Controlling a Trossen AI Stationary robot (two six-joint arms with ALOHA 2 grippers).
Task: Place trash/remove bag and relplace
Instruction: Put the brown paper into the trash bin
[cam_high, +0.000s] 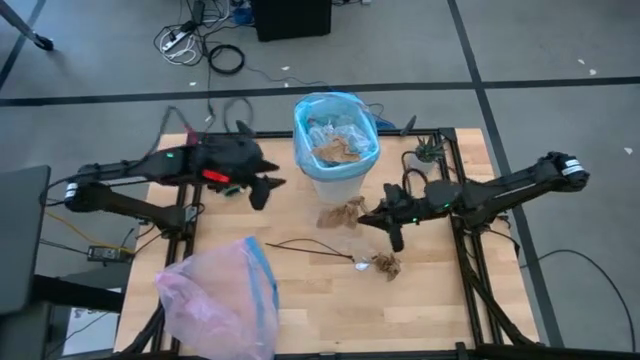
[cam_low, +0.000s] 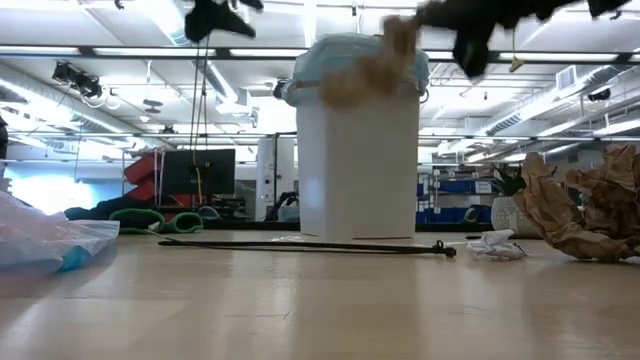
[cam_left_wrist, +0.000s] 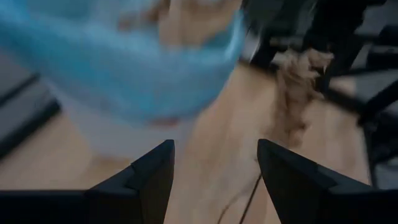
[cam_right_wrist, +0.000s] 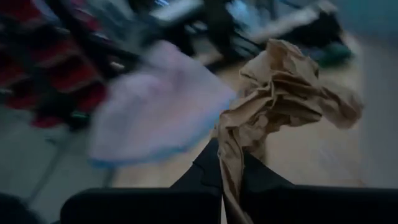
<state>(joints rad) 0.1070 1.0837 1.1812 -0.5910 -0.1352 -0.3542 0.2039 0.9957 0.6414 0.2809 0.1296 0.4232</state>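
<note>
A white bin (cam_high: 335, 185) lined with the light-blue bag (cam_high: 337, 105) stands at the table's far middle, with brown paper and clear wrappers inside. My right gripper (cam_high: 366, 217) is just right of the bin's near side, shut on a crumpled brown paper wad (cam_high: 343, 212); in the low view the wad (cam_low: 385, 60) is up at the bin's rim. My left gripper (cam_high: 262, 190) hovers open to the left of the bin, touching nothing. On the table lie a thin dark twig (cam_high: 310, 246), a white wrapper (cam_high: 360, 264) and a brown clump (cam_high: 386, 265). My right gripper pinches the brown paper wad by a twisted lower strand (cam_right_wrist: 229, 163) between its two fingers (cam_right_wrist: 264, 180). The fingers come from the table's right. The bulk of the wad (cam_right_wrist: 292, 87) spreads out beyond the fingertips, lifted clear of the table.
A pale pink bag with a blue rim band (cam_high: 225, 295) lies at the near left corner, partly over the table edge. A small dark plant-like item (cam_high: 428, 152) sits at the far right. Bare wood (cam_high: 430, 300) lies toward the near right.
</note>
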